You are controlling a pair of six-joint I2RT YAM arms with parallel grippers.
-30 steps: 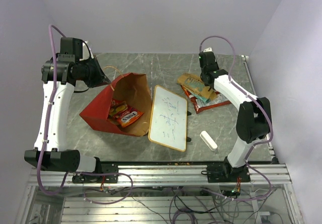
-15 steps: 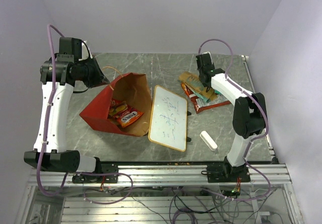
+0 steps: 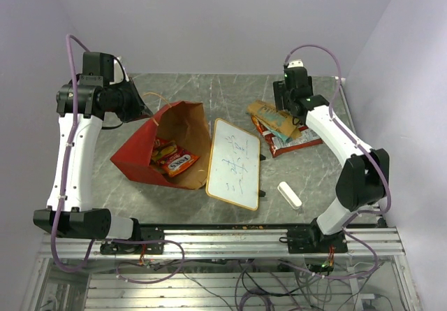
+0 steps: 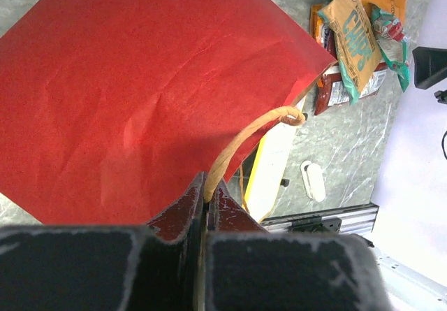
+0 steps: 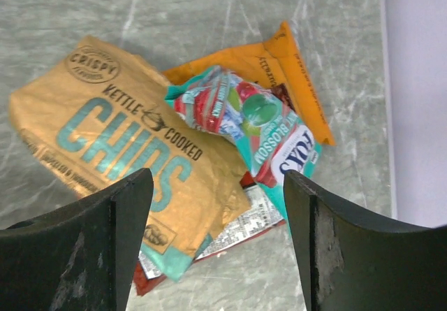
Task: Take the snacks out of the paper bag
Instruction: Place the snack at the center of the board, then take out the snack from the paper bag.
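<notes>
The red paper bag [image 3: 136,154] lies tilted on the table, its brown inside facing the camera. An orange-red packet [image 3: 181,162] and a yellow one [image 3: 161,148] lie inside it. My left gripper [image 4: 207,189] is shut on the bag's string handle [image 4: 244,133] and holds that side up. At the right, a pile of snacks rests on the table: a brown chips packet [image 5: 126,150], a teal packet [image 5: 272,133], an orange one [image 5: 279,66] and a red one [image 5: 244,234] underneath. My right gripper [image 5: 218,185] hangs open just above this pile, holding nothing.
A wood-framed whiteboard [image 3: 234,163] lies between the bag and the snack pile. A white eraser [image 3: 289,194] sits near the front edge, right of the board. The table's right edge [image 5: 383,115] runs close beside the pile.
My right gripper has gone from shut to open above the snack pile and has moved up and left a little. The left arm and the bag have not moved.
</notes>
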